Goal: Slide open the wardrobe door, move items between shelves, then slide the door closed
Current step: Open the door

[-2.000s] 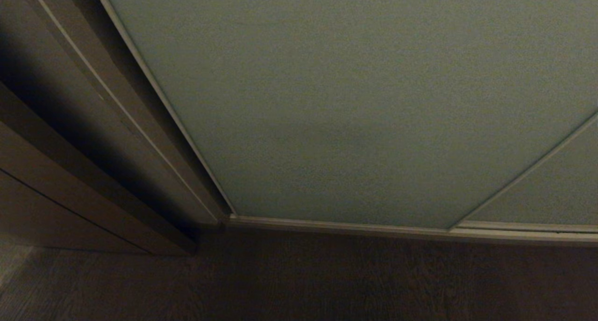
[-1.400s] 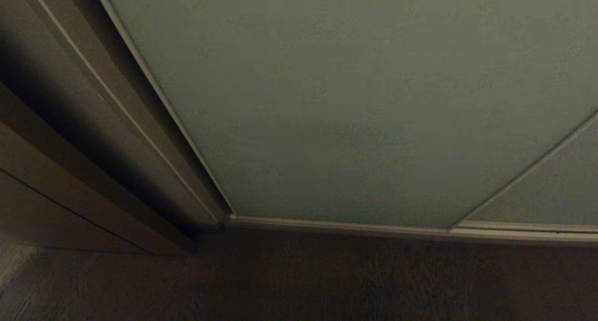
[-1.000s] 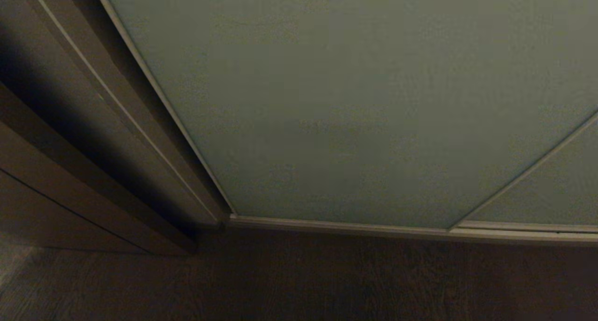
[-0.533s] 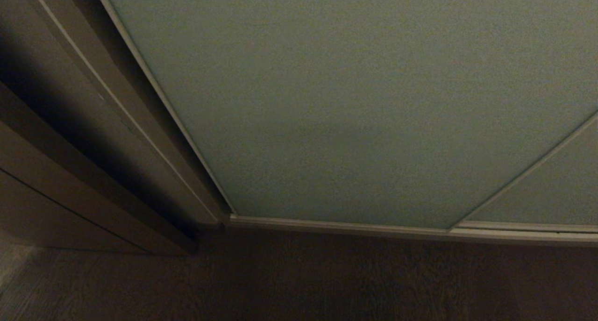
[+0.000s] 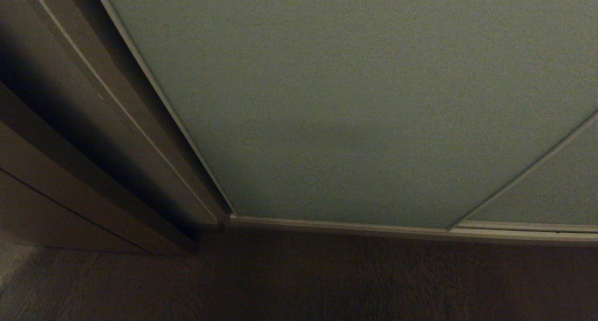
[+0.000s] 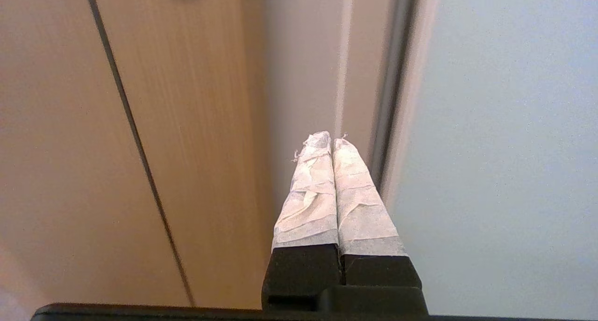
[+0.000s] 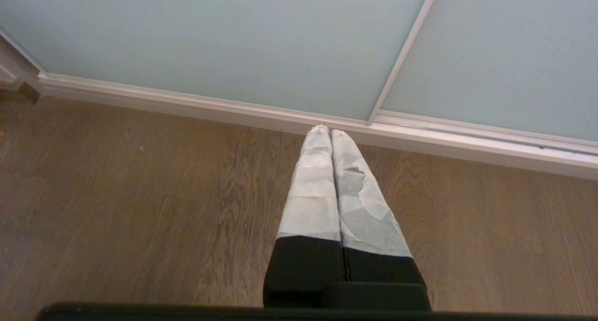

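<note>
While the sliding wardrobe door (image 6: 504,148) stands closed, its upright frame edge (image 6: 402,124) lies just beside the left gripper (image 6: 325,139). Its fingers are pressed together, holding nothing. The right gripper (image 7: 325,130), likewise pinched empty, hangs farther along the door.

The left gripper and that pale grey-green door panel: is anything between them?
Only the door's slim silvery-beige frame edge, in the left wrist view, separates left gripper from pale grey-green panel.

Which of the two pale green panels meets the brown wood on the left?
The big sliding wardrobe door, filling most of the head view; its slim frame edge borders the wooden panelling. The other panel sits right.
</note>
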You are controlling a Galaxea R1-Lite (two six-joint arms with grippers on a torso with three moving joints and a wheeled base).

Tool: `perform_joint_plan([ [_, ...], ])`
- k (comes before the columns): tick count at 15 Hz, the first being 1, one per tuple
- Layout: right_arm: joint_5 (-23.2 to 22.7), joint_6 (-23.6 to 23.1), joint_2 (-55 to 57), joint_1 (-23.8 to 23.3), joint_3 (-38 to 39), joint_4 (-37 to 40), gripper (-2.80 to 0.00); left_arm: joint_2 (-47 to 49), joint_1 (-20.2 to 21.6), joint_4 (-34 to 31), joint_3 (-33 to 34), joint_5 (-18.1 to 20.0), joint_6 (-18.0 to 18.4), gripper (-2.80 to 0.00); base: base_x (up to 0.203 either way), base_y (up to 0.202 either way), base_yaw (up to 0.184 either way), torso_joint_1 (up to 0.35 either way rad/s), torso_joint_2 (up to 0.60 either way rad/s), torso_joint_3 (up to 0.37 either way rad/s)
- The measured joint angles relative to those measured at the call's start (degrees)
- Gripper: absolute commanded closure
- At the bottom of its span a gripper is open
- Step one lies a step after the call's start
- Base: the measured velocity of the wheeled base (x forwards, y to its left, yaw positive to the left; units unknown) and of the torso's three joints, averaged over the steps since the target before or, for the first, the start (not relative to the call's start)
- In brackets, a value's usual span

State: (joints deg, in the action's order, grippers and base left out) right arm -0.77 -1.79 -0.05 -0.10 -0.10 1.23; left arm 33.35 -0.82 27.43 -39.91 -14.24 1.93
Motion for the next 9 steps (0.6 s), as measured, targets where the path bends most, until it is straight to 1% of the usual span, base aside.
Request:
perform_joint_plan([
  [3,-0.02,0.0,0.02,0.0,0.02,-0.02,0.0,8.66,-0.12,8.14,-4.15,-2.06,-0.15,0.0,0.0,0.0,0.0,0.0,0.0,0.0],
  [5,0.02,0.0,0.0,0.0,0.02,-0.02,0.0,13.15,-0.87,11.35,-6.85,-1.8,-0.26,0.0,0.0,0.0,0.0,0.0,0.0,0.0],
  [7,-0.02,0.0,0.0,0.0,0.05,0.0,0.0,16.15,-3.54,10.87,-9.38,0.67,-0.23,0.0,0.0,0.0,0.0,0.0,0.0,0.0],
  [9,0.0,-0.04,0.01,0.0,0.02,-0.02,0.0,18.62,-4.44,9.99,-12.21,3.24,-0.33,0.0,0.0,0.0,0.0,0.0,0.0,0.0],
])
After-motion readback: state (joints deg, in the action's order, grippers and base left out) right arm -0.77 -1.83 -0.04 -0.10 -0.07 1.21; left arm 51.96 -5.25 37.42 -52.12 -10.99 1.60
